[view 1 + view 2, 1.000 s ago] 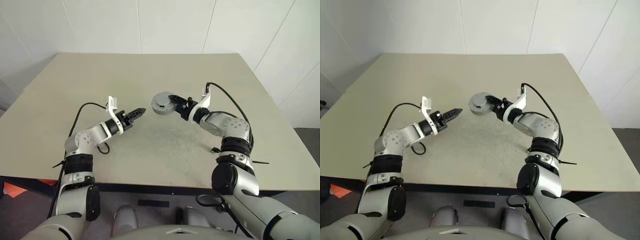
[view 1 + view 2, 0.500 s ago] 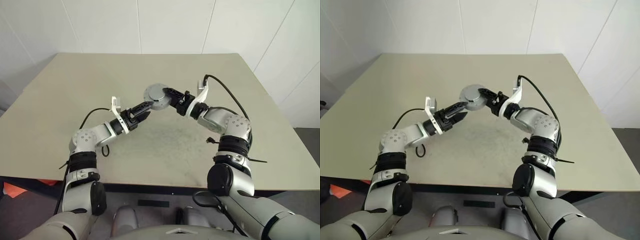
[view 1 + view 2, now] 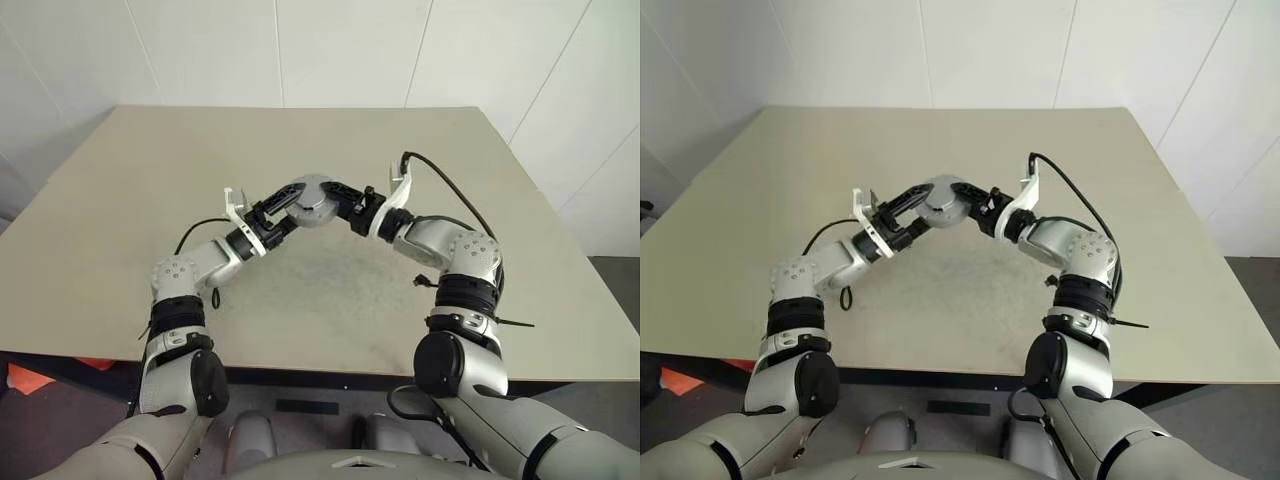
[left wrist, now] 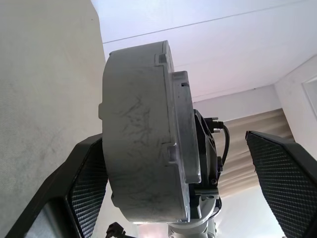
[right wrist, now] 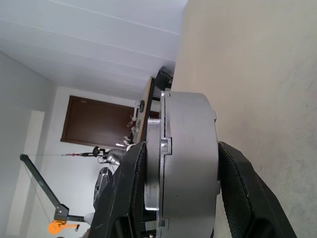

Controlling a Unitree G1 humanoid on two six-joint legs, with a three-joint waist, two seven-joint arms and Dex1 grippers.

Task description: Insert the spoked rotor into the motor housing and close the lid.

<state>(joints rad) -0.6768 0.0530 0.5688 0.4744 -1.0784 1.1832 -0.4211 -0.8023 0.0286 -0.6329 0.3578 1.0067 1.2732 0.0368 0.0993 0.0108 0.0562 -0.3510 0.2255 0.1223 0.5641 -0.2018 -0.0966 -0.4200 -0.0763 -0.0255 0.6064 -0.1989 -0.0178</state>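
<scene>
Saw, from the head, the left arm (image 3: 200, 262) reaching in over the near left part of the surface (image 3: 110, 200). Found the left jaws wide open, set around the motor housing (image 3: 312, 200) without clamping it. Saw the housing lifted clear of the surface above its middle, between both arms. Found the right jaws closed on the motor housing from the right, with the right arm (image 3: 440, 240) bent back toward the near right edge. Could make out only a round grey face there, with no seam.

Got from the left wrist what the head views did not give. Saw the housing edge-on, as a thick scratched grey cup (image 4: 138, 134), with the lid (image 4: 185, 129) seated as a thinner layer against it. Saw one left finger (image 4: 86, 183) just beside the cup's flat back. Found the other finger (image 4: 282, 173) well apart from the lid side, open air between.

Saw in the right wrist view the same stack (image 5: 190, 158), edge-on. Found its black fingers (image 5: 131, 198) pressed against both flat sides, one on the lid and one on the cup. Could not see the spoked rotor behind the seated lid.
</scene>
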